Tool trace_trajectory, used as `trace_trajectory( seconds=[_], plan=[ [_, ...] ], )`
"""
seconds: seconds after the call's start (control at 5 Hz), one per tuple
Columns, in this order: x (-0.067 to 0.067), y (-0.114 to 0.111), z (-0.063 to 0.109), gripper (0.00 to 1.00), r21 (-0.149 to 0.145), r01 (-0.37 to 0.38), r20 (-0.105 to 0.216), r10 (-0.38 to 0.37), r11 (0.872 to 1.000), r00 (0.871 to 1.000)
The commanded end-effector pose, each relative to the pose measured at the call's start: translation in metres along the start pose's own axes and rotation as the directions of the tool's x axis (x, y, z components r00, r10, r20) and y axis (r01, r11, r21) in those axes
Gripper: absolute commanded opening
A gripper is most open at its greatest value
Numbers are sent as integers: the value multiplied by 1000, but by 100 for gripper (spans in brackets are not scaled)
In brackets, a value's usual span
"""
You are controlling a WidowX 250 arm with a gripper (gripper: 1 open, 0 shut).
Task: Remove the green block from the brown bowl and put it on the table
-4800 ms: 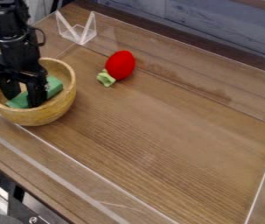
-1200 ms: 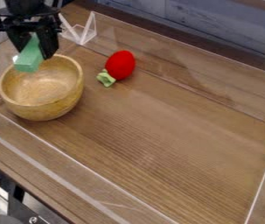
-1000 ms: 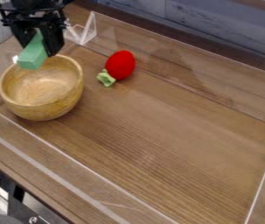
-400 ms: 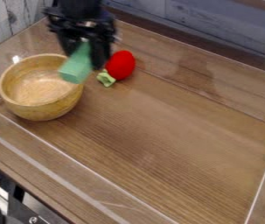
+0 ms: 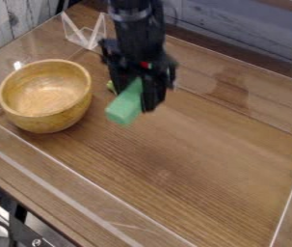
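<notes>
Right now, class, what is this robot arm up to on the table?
The gripper is shut on the green block, holding it above the table, to the right of the brown bowl. The bowl is empty. The block has not yet been set down on the wood.

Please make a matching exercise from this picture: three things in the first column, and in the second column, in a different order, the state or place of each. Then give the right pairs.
Things:
1. green block
2. brown bowl
3. gripper

States:
a. stands on the table at the left, nothing inside
b. points down, shut on a small thing
c. held in the air, tilted, to the right of the bowl

Pairs: 1-c, 2-a, 3-b
</notes>
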State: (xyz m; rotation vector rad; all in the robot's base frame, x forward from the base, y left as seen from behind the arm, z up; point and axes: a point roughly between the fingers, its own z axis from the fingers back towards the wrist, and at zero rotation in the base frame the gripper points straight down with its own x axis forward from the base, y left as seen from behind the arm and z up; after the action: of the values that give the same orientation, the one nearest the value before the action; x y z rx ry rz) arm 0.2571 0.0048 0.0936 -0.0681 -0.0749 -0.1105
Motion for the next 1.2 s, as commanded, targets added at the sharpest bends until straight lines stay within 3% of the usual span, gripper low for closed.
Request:
trace_trajectory(
  seconds=[0.0,0.2,0.6,1.0],
  plan=[
    [-1,5,-29,0,30,-27,16,27,999,1000],
    [-7,10,-61,0,46,-41,8,40,998,999],
    [-7,4,-65,0,52,-119,12,119,991,993],
    [2,-6,-56,0,29,-55,2,55,998,998]
  ],
)
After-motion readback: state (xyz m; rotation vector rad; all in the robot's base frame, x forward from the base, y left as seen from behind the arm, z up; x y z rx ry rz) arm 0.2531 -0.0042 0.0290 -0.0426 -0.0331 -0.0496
